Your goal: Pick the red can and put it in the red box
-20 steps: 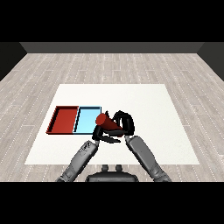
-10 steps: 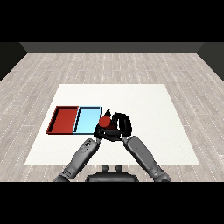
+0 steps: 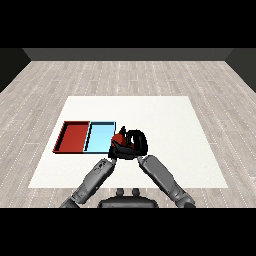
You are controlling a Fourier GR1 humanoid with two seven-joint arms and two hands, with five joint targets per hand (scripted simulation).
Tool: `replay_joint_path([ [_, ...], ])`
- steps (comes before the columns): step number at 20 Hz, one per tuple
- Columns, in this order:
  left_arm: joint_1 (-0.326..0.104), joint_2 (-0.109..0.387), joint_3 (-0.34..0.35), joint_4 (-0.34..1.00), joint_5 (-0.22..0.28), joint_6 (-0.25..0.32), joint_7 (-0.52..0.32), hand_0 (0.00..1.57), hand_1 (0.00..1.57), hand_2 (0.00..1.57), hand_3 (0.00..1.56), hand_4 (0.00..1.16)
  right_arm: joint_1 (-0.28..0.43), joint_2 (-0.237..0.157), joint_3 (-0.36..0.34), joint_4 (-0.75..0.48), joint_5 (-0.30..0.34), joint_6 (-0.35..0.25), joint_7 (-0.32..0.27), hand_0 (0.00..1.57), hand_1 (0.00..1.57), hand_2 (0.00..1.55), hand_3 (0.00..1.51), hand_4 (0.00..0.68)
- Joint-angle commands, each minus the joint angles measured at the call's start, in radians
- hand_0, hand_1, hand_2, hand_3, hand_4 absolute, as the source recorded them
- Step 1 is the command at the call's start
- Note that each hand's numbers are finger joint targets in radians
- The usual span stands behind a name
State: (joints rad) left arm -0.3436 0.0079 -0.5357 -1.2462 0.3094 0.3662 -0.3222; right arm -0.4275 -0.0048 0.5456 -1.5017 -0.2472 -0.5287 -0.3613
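Red can (image 3: 119, 138): only a small red patch shows among black fingers, just right of the light blue tray's right edge, near the middle of the white table (image 3: 165, 115).
Right hand (image 3: 136, 142): curled round the can from the right, grasping it.
Left hand (image 3: 116, 149): close under and to the left of the can, partly hidden; whether its fingers are curled or straight, I cannot tell.
Red tray (image 3: 64, 137): far left of the pair, with the light blue tray (image 3: 100, 137) lying between it and the can.
Step in hand: by my judgement, handling the can in place, not yet carrying it leftward to the red tray.
Risk, wrong tray: the blue tray comes first on the path, so letting go too soon would land the can there.
Risk, rim: a low carry could catch the can on a tray wall and tip it.
Risk, left hand: it sits in the path and could knock the can or a tray.
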Motion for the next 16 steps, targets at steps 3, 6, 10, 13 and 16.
replay_joint_path([
  [3, -0.070, -0.008, -0.006, 0.018, 0.083, 0.175, 0.003, 1.57, 1.57, 1.57, 1.52, 1.13, -0.013, 0.005, -0.033, 0.008, -0.001, 0.039, -0.002, 1.53, 1.53, 1.46, 1.39, 0.652],
  [6, -0.020, -0.008, -0.007, 0.082, 0.069, 0.127, -0.070, 1.57, 1.57, 1.56, 1.47, 1.12, -0.005, 0.005, -0.033, -0.007, 0.030, 0.055, 0.032, 1.49, 1.49, 1.45, 1.39, 0.654],
  [10, -0.092, -0.008, 0.012, 0.021, 0.061, 0.172, 0.046, 1.57, 1.57, 1.56, 1.48, 1.12, -0.009, 0.005, -0.020, 0.047, -0.019, 0.042, -0.031, 1.48, 1.48, 1.44, 1.39, 0.646],
  [13, -0.076, -0.008, -0.062, 0.063, 0.108, 0.261, -0.065, 1.57, 1.57, 1.55, 1.47, 1.14, -0.006, 0.005, 0.006, 0.032, -0.029, 0.027, -0.023, 1.48, 1.48, 1.44, 1.39, 0.642],
  [16, -0.080, -0.007, 0.019, 0.086, 0.085, 0.182, -0.137, 1.57, 1.57, 1.56, 1.48, 1.14, -0.020, 0.005, 0.055, 0.006, -0.043, -0.030, 0.012, 1.49, 1.49, 1.44, 1.39, 0.637],
])
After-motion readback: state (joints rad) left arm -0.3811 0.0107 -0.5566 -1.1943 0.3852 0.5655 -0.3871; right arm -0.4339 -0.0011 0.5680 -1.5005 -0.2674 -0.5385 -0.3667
